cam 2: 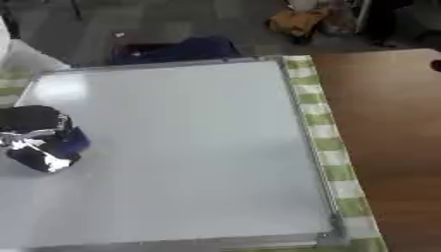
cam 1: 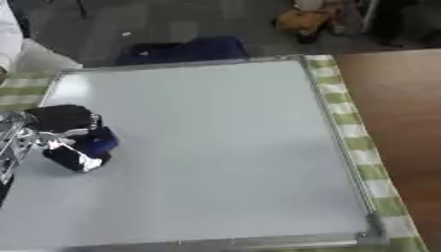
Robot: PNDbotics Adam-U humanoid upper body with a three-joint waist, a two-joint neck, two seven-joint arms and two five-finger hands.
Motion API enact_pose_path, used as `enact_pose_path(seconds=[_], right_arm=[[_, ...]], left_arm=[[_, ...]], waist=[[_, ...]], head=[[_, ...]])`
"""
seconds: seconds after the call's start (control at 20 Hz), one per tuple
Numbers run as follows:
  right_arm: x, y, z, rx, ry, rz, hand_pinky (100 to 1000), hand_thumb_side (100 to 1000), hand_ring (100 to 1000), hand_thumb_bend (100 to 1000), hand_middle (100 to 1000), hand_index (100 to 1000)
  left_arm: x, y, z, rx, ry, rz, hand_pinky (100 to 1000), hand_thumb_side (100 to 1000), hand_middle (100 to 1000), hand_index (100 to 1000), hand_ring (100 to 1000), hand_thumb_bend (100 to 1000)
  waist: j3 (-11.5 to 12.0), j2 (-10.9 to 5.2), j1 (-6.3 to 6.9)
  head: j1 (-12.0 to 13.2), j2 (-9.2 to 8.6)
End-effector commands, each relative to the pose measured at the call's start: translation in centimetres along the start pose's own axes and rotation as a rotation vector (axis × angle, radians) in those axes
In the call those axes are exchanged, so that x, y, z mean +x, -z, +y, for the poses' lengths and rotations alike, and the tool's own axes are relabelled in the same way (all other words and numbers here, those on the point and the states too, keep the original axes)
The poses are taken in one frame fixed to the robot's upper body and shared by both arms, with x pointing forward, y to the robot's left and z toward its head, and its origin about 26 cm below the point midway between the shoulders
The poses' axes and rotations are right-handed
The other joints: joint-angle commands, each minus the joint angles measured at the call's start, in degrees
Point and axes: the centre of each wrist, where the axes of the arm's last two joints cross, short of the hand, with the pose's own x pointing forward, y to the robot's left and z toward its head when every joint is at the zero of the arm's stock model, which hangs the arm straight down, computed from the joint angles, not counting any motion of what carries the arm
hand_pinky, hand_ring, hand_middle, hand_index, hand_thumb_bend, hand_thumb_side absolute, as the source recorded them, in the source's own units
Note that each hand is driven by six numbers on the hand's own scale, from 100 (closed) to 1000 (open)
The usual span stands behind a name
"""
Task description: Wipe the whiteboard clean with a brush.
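A large whiteboard (cam 1: 215, 147) with a metal frame lies flat on a green-and-white checked cloth (cam 1: 353, 128). Its surface looks plain, with no marks that I can make out. My left hand (cam 1: 65, 138) is over the board's left side, fingers curled round a small dark blue brush (cam 1: 96, 142) that rests against the board. The right hand shows in neither view.
Brown wooden tabletop (cam 2: 388, 138) lies to the right of the cloth. Beyond the board's far edge a dark blue object (cam 1: 185, 49) sits on the floor, with an orange-brown bag (cam 1: 306, 19) further back. Something white (cam 1: 34, 56) shows at the far left.
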Motion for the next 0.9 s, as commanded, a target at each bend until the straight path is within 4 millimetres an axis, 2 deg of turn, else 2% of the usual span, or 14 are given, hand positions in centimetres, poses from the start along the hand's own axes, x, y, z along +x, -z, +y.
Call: enact_pose_path(seconds=[0.05, 0.2, 0.5, 0.65, 0.9], right_arm=[[0.6, 0.6, -0.1, 0.006, -0.001, -0.023, 692, 983, 586, 100, 479, 542], [0.6, 0.6, -0.1, 0.004, 0.001, -0.023, 692, 983, 585, 100, 479, 542], [0.6, 0.7, -0.1, 0.003, 0.005, -0.022, 692, 981, 585, 100, 478, 541], [0.6, 0.7, 0.0, 0.002, 0.008, -0.022, 692, 981, 585, 100, 478, 541], [0.6, 0.7, 0.0, -0.002, 0.012, -0.021, 692, 979, 585, 100, 479, 541]], left_arm=[[-0.4, -0.6, 1.1, -0.135, 0.041, -0.12, 620, 572, 140, 155, 353, 173], [-0.2, -0.6, 1.2, -0.148, 0.021, -0.141, 621, 571, 139, 155, 353, 176], [0.3, -0.8, 2.9, -0.114, 0.049, -0.18, 611, 540, 132, 152, 344, 201], [0.5, -0.8, 3.0, -0.098, 0.029, -0.195, 580, 497, 100, 141, 300, 208], [0.2, -1.2, 3.2, -0.078, -0.052, -0.206, 529, 402, 100, 108, 232, 194]], waist=[[-0.05, -1.62, -0.11], [-0.31, -1.7, -0.11], [-0.48, -1.8, -0.05], [-0.47, -1.83, -0.05], [-0.65, -1.92, -0.02]], head=[[-0.18, 0.67], [-0.21, 0.7], [-0.26, 0.45], [-0.35, 0.76], [-0.58, 1.13]])
